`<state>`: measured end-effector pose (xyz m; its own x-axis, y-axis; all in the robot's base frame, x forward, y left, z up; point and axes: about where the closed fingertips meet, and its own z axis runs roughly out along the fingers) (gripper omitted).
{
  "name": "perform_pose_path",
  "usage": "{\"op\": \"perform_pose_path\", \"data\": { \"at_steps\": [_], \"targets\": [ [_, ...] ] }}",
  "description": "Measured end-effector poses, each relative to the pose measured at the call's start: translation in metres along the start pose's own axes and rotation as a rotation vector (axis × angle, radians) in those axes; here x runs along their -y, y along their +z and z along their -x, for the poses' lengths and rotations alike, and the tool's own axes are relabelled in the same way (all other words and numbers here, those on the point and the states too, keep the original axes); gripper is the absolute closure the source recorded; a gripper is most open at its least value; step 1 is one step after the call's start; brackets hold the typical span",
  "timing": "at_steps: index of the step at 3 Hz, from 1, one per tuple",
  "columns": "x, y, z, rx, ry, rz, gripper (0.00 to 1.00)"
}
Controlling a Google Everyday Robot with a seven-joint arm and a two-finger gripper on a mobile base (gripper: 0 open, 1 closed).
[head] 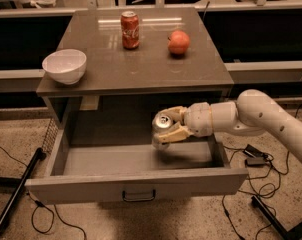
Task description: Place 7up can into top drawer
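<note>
One top drawer [81, 190] is seen pulled fully open at the front of the table [201, 73], its flat grey front panel nearest the camera and a small dark handle [138, 195] set at the panel's middle. Behind the panel the drawer's bare grey floor is exposed. Over the inside of the drawer, toward its 2 o'clock corner, the 7up can [163, 121] is held by the claw [162, 128]. The can is pinched between the two pale fingers [172, 133], one above it and one below, and is tilted so that its silver top is turned toward the camera. The can is held a little above the drawer floor. The white arm [261, 115] is reached in from 3 o'clock. On the tabletop beyond, a white bowl [64, 65] is set at the 9 o'clock edge. A red cola can [130, 30] is stood upright toward 12 o'clock, and a red fruit [178, 42] is placed just to the cola can's 3 o'clock side, apart from it. Dark cables [263, 176] are strewn on the floor at 4 o'clock.
</note>
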<state>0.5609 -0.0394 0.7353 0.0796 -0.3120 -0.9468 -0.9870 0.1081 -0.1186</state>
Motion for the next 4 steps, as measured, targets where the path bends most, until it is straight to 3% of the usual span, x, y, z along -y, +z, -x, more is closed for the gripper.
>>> {"op": "perform_pose_path", "data": {
  "at_steps": [1,2,3,4],
  "targets": [
    [-0.001,0.005,-0.020,0.023,0.053,0.005,1.00],
    [-0.001,0.011,-0.036,0.045,0.101,0.017,0.82],
    [-0.003,0.023,-0.049,0.084,0.108,0.028,0.51],
    [-0.003,0.024,-0.047,0.083,0.107,0.031,0.27]
  ]
}}
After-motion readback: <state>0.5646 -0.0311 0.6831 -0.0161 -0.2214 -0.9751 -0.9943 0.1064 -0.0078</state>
